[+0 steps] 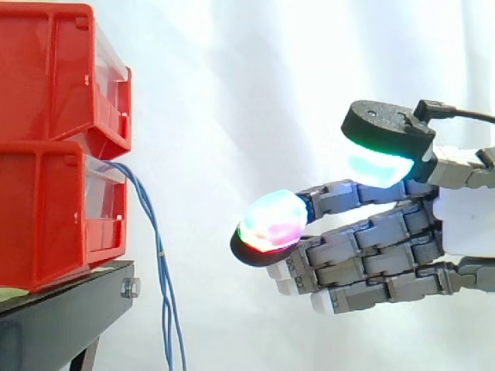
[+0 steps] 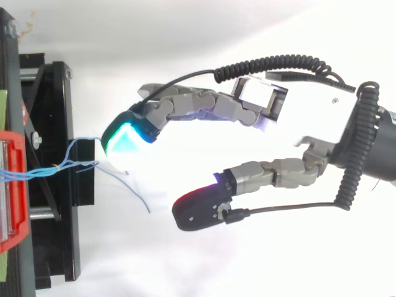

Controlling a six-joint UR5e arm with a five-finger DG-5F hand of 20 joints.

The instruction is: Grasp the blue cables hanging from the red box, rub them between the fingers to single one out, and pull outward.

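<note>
Where 2 red bins (image 1: 54, 154) sit stacked on the black stand (image 1: 62, 309), the hand (image 1: 387, 255) comes in level from the opposite side, fingers nearly straight and thumb spread well above them, holding nothing; its glowing fingertips (image 1: 272, 222) point at the bins; the blue cables (image 1: 158, 251) leave the lower bin's front and hang almost straight down past the stand's edge, between bins and fingertips, near but untouched; the hand likely needs to advance so its wide gap takes the upright strands crosswise.
</note>
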